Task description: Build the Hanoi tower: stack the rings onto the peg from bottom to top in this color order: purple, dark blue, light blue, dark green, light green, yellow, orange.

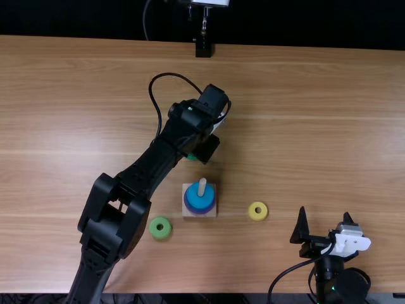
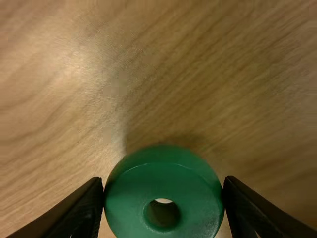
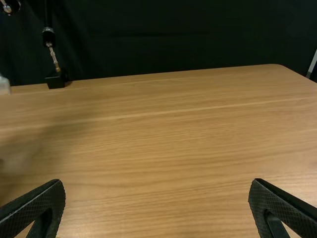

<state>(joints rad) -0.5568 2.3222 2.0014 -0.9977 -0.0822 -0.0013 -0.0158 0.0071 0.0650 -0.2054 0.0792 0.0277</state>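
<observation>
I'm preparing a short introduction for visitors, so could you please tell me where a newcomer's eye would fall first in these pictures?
Probably on the black left arm, slanting up from the top view's bottom edge. Next might come the dark green ring gripped by the left end effector, then the light blue ring around the peg, below the top view's middle.

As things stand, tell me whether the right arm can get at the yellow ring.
Likely yes: the right hand is open, and only tabletop lies between it and the yellow ring.
</observation>
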